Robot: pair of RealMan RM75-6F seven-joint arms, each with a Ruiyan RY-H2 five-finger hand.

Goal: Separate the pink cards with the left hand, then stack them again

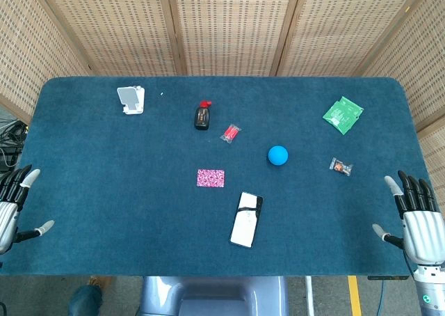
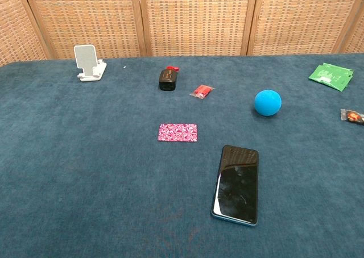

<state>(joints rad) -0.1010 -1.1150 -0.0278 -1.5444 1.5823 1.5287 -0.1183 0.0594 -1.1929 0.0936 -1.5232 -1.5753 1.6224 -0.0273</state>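
Two robot hands flank a wide counter [image 1: 104,211] covered in dark blue felt, with woven cane screens [image 1: 229,24] standing behind it. At the near left edge, the left robot hand [image 1: 12,203] hovers with its fingers spread and nothing in its grasp; at the near right edge, the right robot hand [image 1: 416,222] is likewise splayed and holds nothing. Neither appears in the chest view.

Near the counter's front centre lies a smartphone [image 1: 247,219], screen up in the chest view, angled slightly. Just beyond it and to the left sit the pink cards [image 1: 211,178], flat on the felt in one neat patterned stack, well apart from both robot hands and touching nothing else.

A blue ball [image 1: 278,155] rests right of centre. A green packet [image 1: 343,115] lies toward the far right corner. A white phone stand [image 1: 131,99] sits upright near the far left corner. A small black object with a red top [image 1: 202,115] lies at the far centre, with a small red wrapper [image 1: 230,133] just beside it to the right. A little wrapped sweet [image 1: 341,166] lies on the right, between the ball and the right robot hand.
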